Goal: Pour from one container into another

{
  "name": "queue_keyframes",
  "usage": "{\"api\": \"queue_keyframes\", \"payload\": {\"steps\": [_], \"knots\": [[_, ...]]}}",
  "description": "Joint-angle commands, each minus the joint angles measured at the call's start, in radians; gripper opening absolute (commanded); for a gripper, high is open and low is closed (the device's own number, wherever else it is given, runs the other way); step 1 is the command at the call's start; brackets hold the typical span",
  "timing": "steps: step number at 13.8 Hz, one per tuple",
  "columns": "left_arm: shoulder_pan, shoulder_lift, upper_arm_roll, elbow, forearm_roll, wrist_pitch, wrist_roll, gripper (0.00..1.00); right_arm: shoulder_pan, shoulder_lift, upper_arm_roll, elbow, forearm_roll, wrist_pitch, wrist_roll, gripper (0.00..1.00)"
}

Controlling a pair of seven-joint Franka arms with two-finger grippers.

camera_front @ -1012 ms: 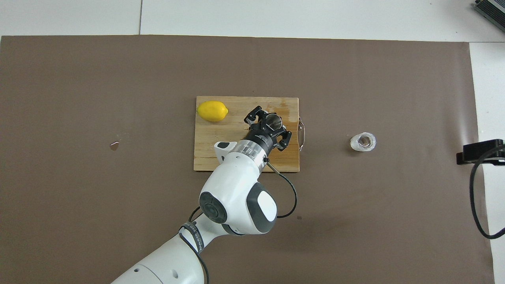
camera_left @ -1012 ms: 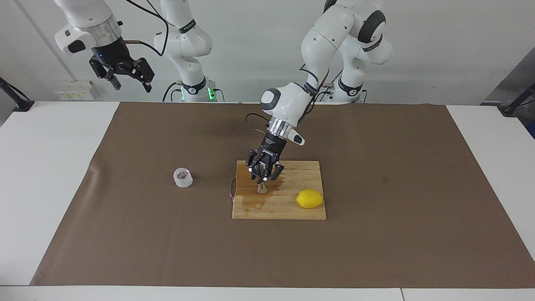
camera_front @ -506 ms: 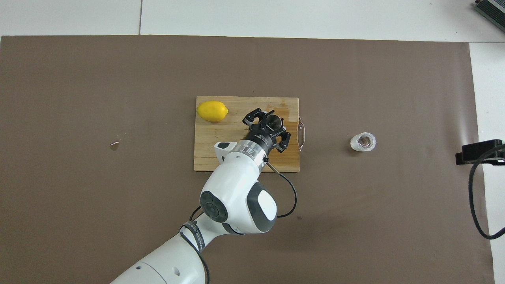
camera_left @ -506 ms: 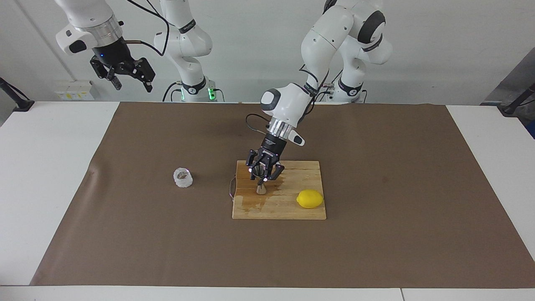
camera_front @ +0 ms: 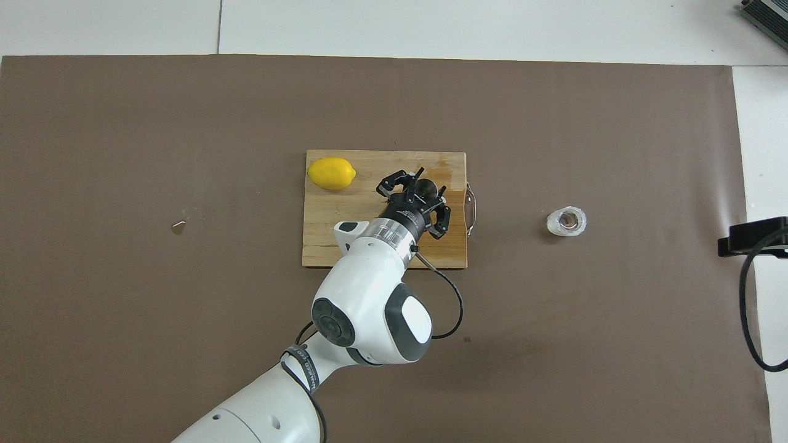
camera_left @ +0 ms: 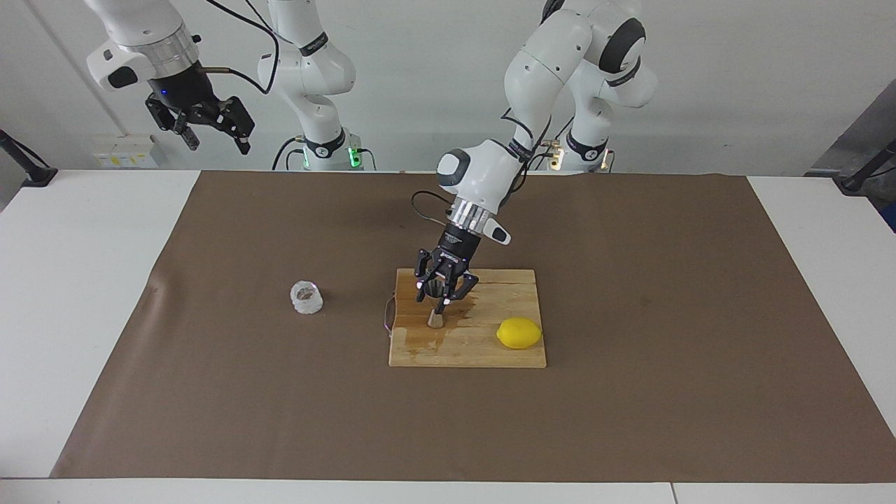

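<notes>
Your left gripper (camera_left: 442, 294) is open round the upper cone of the small shiny steel hourglass jigger (camera_left: 436, 316) standing on the wooden cutting board (camera_left: 483, 346). Expect light, stiff, slippery metal; grip near its waist. The small bumpy clear glass cup (camera_left: 306, 297), fragile, sits on the brown mat toward the right arm's end, under no gripper. Your right gripper (camera_left: 203, 126) waits raised, jaws parted.

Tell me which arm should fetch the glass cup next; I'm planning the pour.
Probably the right. Its hand hangs free, raised at the cup's end of the table, while the left hand is open round the jigger on the cutting board.

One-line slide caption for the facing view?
Left gripper open around the steel jigger on the cutting board; glass cup waits.
</notes>
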Motion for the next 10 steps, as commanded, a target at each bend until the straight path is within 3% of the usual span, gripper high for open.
{"api": "queue_keyframes", "payload": {"steps": [1, 3, 4, 8, 10], "knots": [[0.000, 0.009, -0.001, 0.012, -0.003, 0.021, -0.013, 0.68, -0.013, -0.017, 0.006, -0.015, -0.002, -0.006, -0.003, 1.00], [0.003, 0.011, -0.001, 0.012, -0.003, 0.016, -0.013, 0.81, -0.014, -0.022, 0.006, -0.023, -0.002, -0.002, -0.061, 1.00], [0.003, 0.011, -0.001, 0.012, -0.002, 0.016, -0.013, 0.97, -0.017, -0.023, 0.003, -0.027, -0.002, 0.027, -0.121, 1.00], [0.011, -0.012, -0.002, 0.020, 0.004, 0.014, -0.018, 1.00, -0.045, -0.025, 0.003, -0.055, 0.038, 0.072, -0.431, 1.00], [0.038, -0.093, -0.005, 0.006, -0.008, -0.053, -0.018, 1.00, -0.059, -0.027, 0.003, -0.066, 0.046, 0.076, -0.543, 1.00]]}}
